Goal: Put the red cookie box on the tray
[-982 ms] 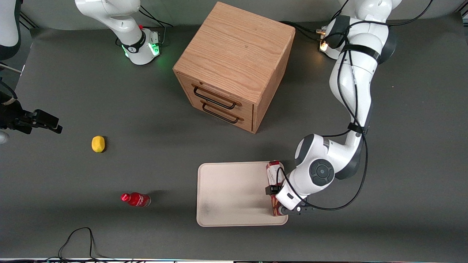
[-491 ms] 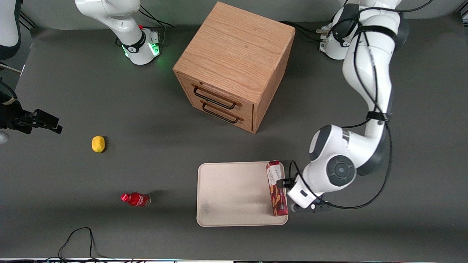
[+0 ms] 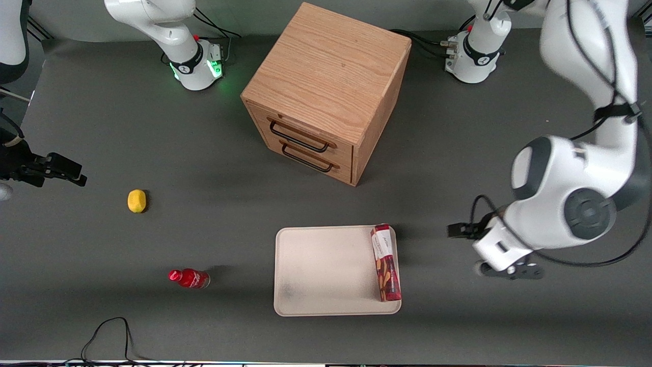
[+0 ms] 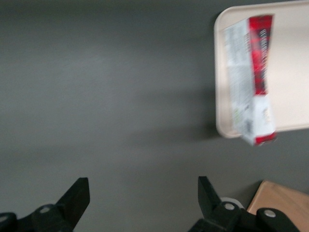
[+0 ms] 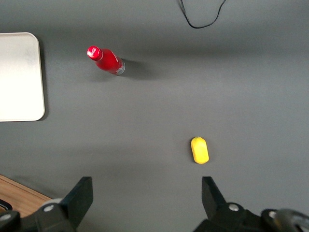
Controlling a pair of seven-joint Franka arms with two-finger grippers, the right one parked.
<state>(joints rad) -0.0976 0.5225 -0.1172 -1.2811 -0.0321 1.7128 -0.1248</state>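
Dark-red cookie box (image 3: 385, 263) with white label on cream tray (image 3: 316, 270); black-fingered gripper (image 4: 141, 203) over grey table (image 3: 102, 132)

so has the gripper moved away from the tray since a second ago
Yes. The gripper, open, was over the cookie box at the tray's edge; now it hangs over bare table toward the working arm's end, clear of the tray. The box stayed put.

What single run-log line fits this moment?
gripper: open, empty, over bare table | cookie box: on tray, on its edge | task: done
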